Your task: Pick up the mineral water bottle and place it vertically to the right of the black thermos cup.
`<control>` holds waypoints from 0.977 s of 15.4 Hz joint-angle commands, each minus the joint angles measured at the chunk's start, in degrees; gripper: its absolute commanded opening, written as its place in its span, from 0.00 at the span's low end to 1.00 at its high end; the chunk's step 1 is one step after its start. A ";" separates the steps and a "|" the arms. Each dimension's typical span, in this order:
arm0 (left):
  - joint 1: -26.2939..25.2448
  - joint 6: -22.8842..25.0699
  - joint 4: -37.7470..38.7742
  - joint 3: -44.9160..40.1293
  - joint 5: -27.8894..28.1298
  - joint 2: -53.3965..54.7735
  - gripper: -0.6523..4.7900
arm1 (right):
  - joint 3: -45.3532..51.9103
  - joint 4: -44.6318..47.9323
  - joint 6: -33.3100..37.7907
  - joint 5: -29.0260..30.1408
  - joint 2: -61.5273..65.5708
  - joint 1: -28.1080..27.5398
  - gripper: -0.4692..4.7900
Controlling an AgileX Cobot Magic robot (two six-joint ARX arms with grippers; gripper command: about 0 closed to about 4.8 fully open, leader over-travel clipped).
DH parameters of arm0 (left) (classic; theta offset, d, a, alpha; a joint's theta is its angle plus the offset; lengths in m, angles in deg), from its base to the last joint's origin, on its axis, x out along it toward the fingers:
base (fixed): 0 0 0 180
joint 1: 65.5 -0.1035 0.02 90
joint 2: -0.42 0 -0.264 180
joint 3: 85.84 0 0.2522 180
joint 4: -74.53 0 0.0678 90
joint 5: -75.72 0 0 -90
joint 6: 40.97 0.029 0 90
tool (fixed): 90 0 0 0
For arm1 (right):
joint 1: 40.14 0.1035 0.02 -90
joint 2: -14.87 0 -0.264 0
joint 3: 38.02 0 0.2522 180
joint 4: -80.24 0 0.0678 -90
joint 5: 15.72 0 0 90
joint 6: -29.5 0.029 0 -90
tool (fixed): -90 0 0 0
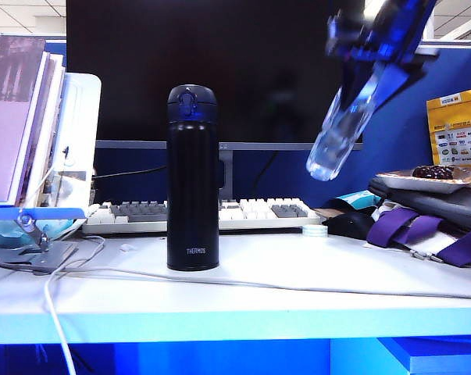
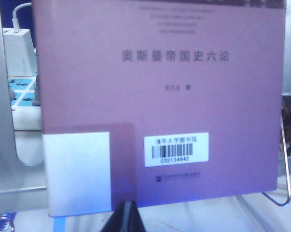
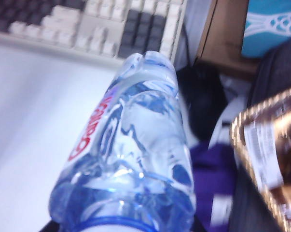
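Hanging high: the mineral water bottle (image 1: pixel 338 137) is up in the air at the upper right of the exterior view, tilted, base pointing down and toward the left, well clear of the white table (image 1: pixel 297 273).
Right gripper: the right gripper (image 1: pixel 373 58) has its jaws part-way closed around the bottle's upper end; in the right wrist view the bottle (image 3: pixel 131 159) fills the frame, red lettering running along its side.
Black thermos cup: the black thermos cup (image 1: pixel 192 178) stands upright on the table, left of centre, lid shut, white lettering near its base, well apart from the bottle.
Left gripper: the left gripper (image 2: pixel 127 218) shows only as 2 dark fingertips pressed together, holding nothing, facing a purple book (image 2: pixel 159 96).
Background: a keyboard (image 1: pixel 219 212) lies behind the cup, and a white cable (image 1: pixel 297 287) trails across the table in front.
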 commanded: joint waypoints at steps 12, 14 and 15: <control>0.04 -0.04 -3.89 0.07 -6.80 -0.17 0.12 | -2.25 -20.15 -1.68 13.09 -11.65 2.67 0.09; 0.04 -0.26 -3.91 0.09 -7.02 -0.17 0.12 | -2.27 -20.04 -2.05 13.40 -11.26 3.93 0.09; 0.04 -0.33 -3.91 0.07 -7.50 -0.17 0.12 | -2.43 -20.11 -2.78 13.42 -10.62 4.26 0.09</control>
